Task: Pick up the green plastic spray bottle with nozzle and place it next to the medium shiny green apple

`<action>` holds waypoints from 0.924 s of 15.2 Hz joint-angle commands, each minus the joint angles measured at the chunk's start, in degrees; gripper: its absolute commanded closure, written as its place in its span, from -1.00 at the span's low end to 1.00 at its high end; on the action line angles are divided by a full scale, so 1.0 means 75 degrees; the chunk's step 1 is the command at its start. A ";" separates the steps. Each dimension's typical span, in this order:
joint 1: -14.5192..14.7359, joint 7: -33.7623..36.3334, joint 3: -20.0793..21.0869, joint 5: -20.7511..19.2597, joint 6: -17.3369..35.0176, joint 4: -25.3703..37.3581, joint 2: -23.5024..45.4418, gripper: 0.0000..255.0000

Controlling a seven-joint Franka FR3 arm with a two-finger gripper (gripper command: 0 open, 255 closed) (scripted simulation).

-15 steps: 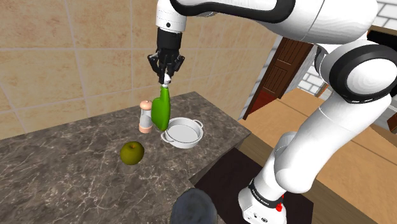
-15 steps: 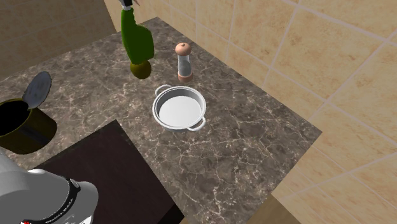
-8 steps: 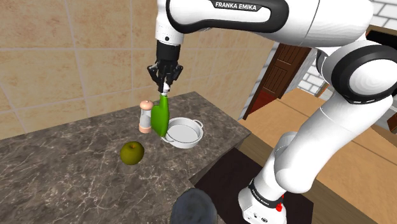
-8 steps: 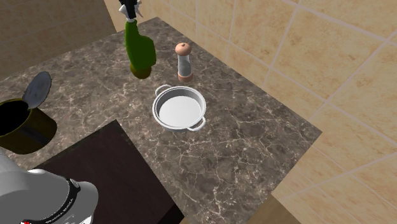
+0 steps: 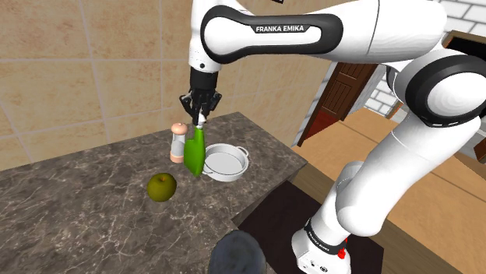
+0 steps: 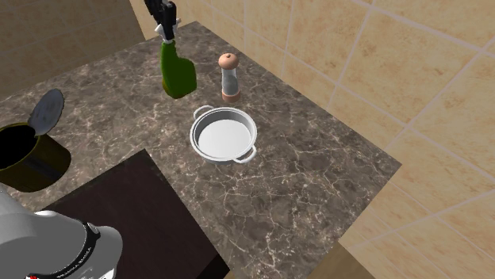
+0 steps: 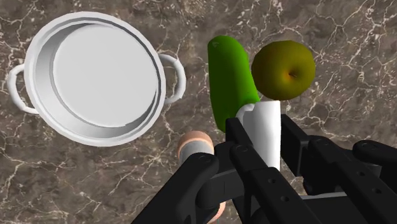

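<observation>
My gripper (image 7: 262, 129) clasped the bottle (image 5: 195, 152) by its white top, hanging it over the counter (image 5: 78, 210) between apple (image 5: 162, 187) and pot (image 5: 230, 176), near the shaker (image 6: 229, 75), with bare marble around the apple, which the wrist view showed beside the bottle's base.

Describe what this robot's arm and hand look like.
The arm is glossy white, built of rounded tubular segments with black bands at the joints; one band reads FRANKA EMIKA in white. Its gripper is all black, with two blocky fingers.
</observation>
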 commanded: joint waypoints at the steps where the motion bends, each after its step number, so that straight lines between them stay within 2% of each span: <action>1: -0.0001 -0.0008 0.0000 0.0000 0.0196 -0.0182 0.0010 1.00; 14: 0.0010 -0.0001 0.0023 -0.0025 0.1516 -0.1224 0.0289 1.00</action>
